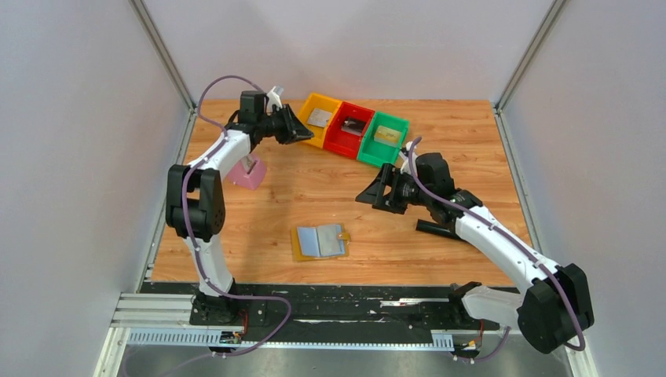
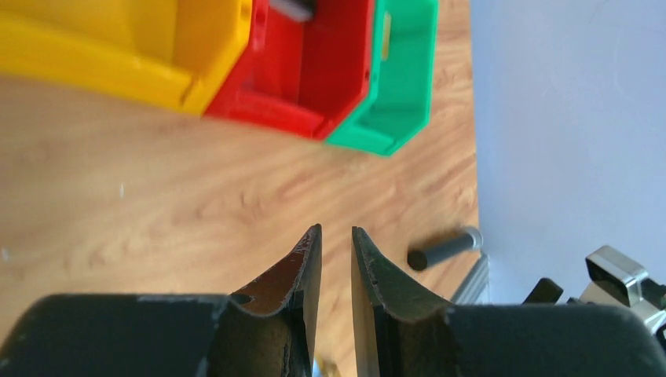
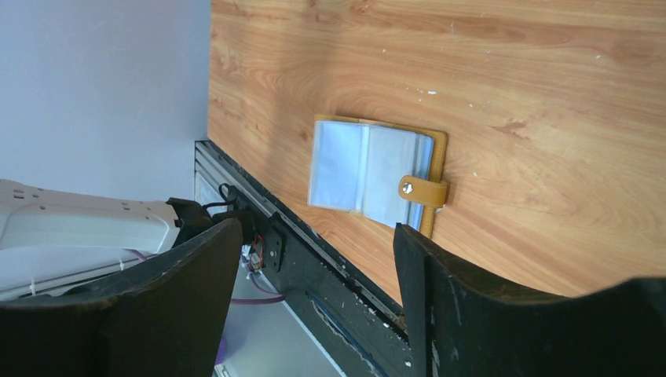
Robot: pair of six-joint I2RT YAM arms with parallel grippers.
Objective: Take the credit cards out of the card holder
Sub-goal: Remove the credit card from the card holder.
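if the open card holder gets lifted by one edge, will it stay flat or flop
The card holder will probably flop: it lies open like a book, so the free half would likely hinge down. It looks thin and light, so a push should slide it across the smooth table rather than tip it.

You're looking at a wood-grain counter [image 1: 314, 196] boxed in by plain pale grey walls [image 1: 71, 157] with aluminium corner posts [image 1: 162, 51], evenly lit

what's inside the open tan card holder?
Open mustard-tan bifold card holder shows light blue sleeves; no card edge stands out. Its tan snap tab covers part of the right page; anything beneath the sleeves is hidden.
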